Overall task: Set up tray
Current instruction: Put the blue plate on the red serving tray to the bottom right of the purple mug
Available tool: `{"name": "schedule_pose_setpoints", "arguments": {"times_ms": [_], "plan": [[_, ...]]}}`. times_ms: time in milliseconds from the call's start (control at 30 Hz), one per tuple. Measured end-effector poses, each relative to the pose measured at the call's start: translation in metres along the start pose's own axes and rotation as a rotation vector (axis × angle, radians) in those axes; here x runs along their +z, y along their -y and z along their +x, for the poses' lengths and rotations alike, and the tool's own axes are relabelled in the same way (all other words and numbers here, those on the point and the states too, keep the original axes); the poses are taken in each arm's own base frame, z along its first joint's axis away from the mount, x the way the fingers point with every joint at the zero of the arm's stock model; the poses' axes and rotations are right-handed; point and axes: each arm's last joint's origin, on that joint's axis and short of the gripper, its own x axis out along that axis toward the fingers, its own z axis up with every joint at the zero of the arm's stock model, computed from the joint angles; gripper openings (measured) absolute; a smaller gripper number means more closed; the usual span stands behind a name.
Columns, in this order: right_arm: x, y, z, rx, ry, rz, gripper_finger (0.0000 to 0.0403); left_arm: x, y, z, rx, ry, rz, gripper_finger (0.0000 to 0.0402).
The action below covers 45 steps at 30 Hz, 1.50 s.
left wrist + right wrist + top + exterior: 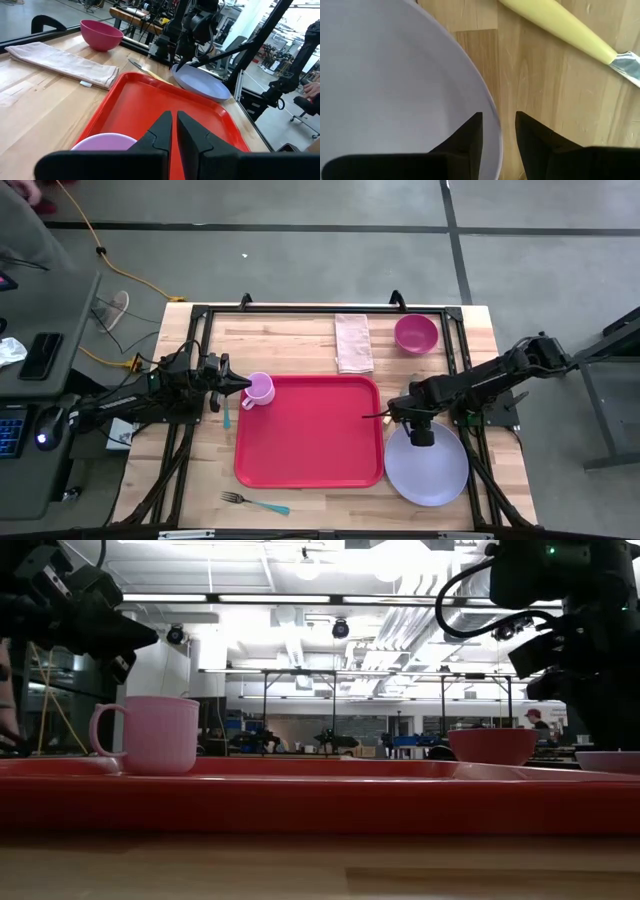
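The red tray lies flat in the middle of the table. A pink cup stands upright on the tray's far left corner. My left gripper hovers slightly open just left of and above the cup, clear of it. The lavender plate rests on the table right of the tray. My right gripper points down at the plate's far rim. It is open, with one finger over the plate's inside and the other over the bare wood outside.
A yellow-handled knife lies between tray and plate, close to my right gripper. A magenta bowl and a folded napkin sit at the far edge. A teal-handled fork lies near the front edge, and a teal utensil lies left of the tray.
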Motion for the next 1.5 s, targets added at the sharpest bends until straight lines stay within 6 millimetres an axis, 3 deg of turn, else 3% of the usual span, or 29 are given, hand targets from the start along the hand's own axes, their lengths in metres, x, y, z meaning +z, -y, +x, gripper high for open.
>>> {"name": "schedule_pose_setpoints", "arguments": {"times_ms": [633, 967, 1167, 1500], "plan": [[-0.006, 0.002, 0.015, 0.013, -0.002, 0.076, 0.0092, 0.000, 0.000, 0.000, -0.003, -0.002, 0.000, 0.0057], [-0.008, 0.002, 0.015, 0.028, -0.020, 0.071, 0.0009, 0.000, 0.000, 0.000, -0.004, -0.003, -0.004, 0.0057], [-0.014, 0.004, 0.015, 0.024, -0.090, 0.163, 0.0004, 0.000, 0.000, 0.000, -0.004, -0.003, -0.004, 0.0057], [-0.017, 0.003, 0.007, 0.056, -0.173, 0.135, 0.0000, 0.000, 0.000, 0.000, -0.005, -0.004, -0.004, 0.0057]]}}
